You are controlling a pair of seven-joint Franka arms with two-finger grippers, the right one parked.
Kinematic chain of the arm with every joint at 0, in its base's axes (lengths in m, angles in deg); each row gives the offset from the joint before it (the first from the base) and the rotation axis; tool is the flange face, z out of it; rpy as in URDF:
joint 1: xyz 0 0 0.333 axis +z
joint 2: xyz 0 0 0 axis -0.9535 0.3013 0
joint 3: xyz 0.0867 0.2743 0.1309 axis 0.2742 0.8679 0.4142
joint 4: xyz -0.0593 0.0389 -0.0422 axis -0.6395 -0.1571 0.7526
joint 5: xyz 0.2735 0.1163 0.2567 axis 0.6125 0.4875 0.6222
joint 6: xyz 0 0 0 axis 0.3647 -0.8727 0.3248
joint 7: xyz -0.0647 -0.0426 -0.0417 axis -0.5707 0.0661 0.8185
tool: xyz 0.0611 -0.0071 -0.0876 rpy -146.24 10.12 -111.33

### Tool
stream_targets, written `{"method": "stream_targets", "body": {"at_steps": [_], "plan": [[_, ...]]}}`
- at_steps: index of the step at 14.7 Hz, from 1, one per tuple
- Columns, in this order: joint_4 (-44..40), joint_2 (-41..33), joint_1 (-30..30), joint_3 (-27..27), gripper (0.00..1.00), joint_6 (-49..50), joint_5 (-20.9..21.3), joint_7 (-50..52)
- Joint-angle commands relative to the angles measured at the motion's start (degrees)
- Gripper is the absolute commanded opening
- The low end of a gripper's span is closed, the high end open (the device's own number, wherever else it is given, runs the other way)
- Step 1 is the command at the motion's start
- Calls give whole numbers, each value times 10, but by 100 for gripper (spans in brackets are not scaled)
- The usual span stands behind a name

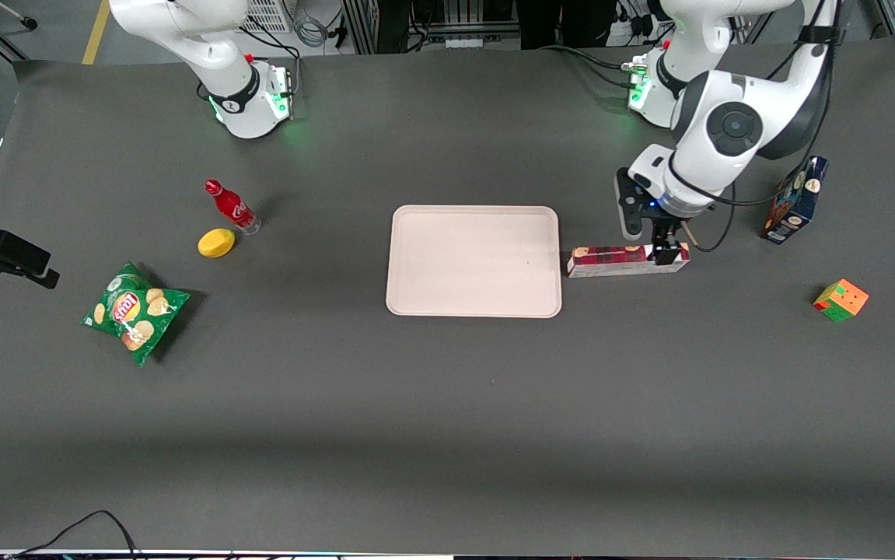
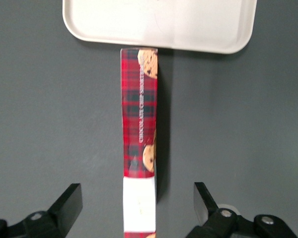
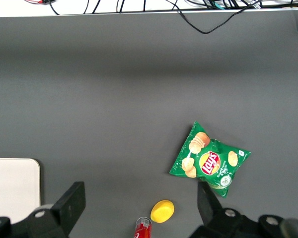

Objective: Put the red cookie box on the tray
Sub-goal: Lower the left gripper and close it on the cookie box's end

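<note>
The red cookie box (image 1: 626, 260) lies flat on the table beside the tray (image 1: 474, 260), its plaid end almost touching the tray's rim (image 2: 159, 44). In the left wrist view the red cookie box (image 2: 139, 139) runs lengthwise, with its white section between my fingers. My gripper (image 1: 666, 249) hovers over that white section, near the end farthest from the tray. The gripper (image 2: 138, 201) is open, each fingertip (image 2: 72, 198) well apart from the carton's sides. Nothing lies on the tray.
A dark blue snack box (image 1: 795, 200) stands upright toward the working arm's end, with a coloured cube (image 1: 840, 300) nearer the front camera. Toward the parked arm's end lie a red bottle (image 1: 231, 207), a yellow lemon (image 1: 216, 243) and a green chip bag (image 1: 134, 312).
</note>
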Motion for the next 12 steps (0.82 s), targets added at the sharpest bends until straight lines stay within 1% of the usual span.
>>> {"method": "stream_targets", "body": {"at_steps": [1,3,5,7,8,12], "plan": [[37,8,5,-34,100,-68,-6,38],[47,29,6,-33,100,-107,-1,37],[48,35,6,-33,100,-111,4,34],[47,37,7,-32,100,-112,21,31],[48,40,17,-32,100,-114,28,32],[44,72,28,-29,100,-135,29,30]]}}
